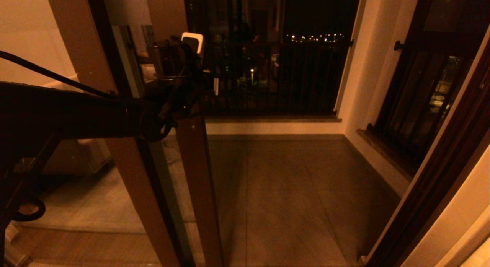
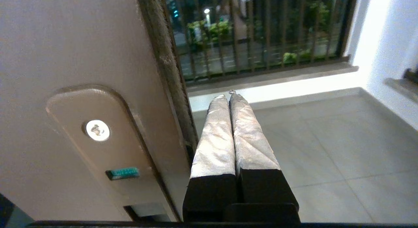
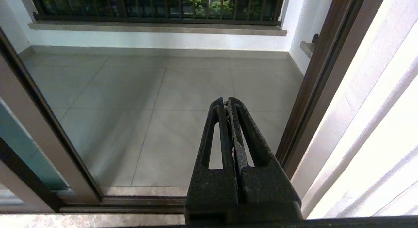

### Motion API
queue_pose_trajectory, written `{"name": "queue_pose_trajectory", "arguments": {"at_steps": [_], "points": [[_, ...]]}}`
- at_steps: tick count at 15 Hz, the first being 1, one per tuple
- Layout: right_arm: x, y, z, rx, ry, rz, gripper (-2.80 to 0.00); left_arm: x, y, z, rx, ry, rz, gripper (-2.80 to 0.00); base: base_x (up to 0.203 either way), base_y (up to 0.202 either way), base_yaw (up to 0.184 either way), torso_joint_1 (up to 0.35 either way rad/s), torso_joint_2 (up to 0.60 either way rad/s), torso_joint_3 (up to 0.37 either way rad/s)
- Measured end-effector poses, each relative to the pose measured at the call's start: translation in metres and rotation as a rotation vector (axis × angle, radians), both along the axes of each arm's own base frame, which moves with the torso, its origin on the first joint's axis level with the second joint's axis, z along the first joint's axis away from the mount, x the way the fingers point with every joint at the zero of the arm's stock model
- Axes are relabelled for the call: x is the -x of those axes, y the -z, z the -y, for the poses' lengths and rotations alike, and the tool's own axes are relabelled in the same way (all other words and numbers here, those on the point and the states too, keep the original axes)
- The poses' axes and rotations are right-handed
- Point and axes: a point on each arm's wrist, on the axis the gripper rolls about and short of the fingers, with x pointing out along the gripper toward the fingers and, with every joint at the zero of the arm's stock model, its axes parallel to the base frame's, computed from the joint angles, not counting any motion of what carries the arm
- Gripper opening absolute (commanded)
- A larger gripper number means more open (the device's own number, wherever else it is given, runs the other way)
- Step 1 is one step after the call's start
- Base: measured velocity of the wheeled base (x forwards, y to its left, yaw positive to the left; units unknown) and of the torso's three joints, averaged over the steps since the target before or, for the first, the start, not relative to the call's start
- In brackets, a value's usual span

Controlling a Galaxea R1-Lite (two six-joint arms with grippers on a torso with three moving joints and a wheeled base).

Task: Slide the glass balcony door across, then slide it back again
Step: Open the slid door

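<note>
The glass balcony door [image 1: 199, 175] stands slid toward the robot's left, its brown stile running from the floor track up past the left arm, with the doorway to the tiled balcony floor [image 1: 291, 190] open on its right. The left gripper [image 2: 230, 97] sits just beside the stile's free edge, on the opening side, with its padded fingers [image 2: 215, 143] pressed together and holding nothing; the handle plate [image 2: 98, 133] with its bright screw lies on the stile face just next to them. In the head view the gripper itself is hidden behind the wrist. The right gripper [image 3: 227, 102] hangs well to the right of the door, pointing out over the floor, its fingers also closed on nothing, apparently idle. Judging by the wide opening, the door seems to be at or near the far end of one pass. To drive it well, the closed fingers should bear flat on the stile edge or hook into the handle recess, pushing level along the track, not into the glass. The main risk is slipping off the narrow edge.
</note>
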Motion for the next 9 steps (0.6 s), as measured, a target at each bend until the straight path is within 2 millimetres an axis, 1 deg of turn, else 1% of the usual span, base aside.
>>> {"name": "queue_pose_trajectory", "arguments": {"at_steps": [4, 9], "points": [[0.0, 0.0, 0.0, 0.0, 0.0, 0.0, -2.8, -0.001, -0.006, -0.015, 0.004, -0.031, 0.011, -2.8, 0.0, 0.0, 0.0, 0.0, 0.0, 0.0], [0.0, 0.0, 0.0, 0.0, 0.0, 0.0, -2.8, -0.001, -0.006, -0.023, 0.002, -0.048, 0.01, -2.8, 0.0, 0.0, 0.0, 0.0, 0.0, 0.0]]}}
